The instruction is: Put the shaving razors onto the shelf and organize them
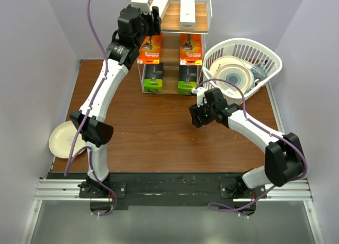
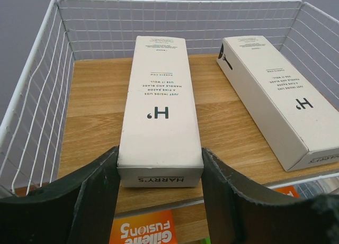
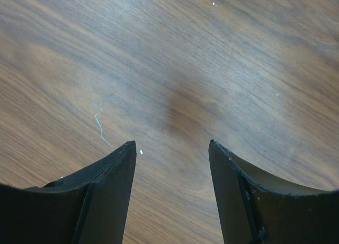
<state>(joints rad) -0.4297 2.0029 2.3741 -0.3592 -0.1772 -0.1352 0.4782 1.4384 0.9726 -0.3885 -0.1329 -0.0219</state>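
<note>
Left gripper [image 2: 160, 151]: at the top tier of the shelf [image 2: 95, 96], fingers against both sides of the left white box [image 2: 159, 106]; clamped or loose, cannot tell.
Left white box: flat on the board, near end close to the near edge.
Right white box [image 2: 275, 101]: apart, angled, bare board between.
Top tier edges: wire walls left, far and right; near side open.
Lower tiers: orange cards [image 1: 150, 48], then black boxes [image 1: 153, 77].
Right gripper [image 3: 172, 146]: spread wide over bare tabletop [image 3: 212, 69].
</note>
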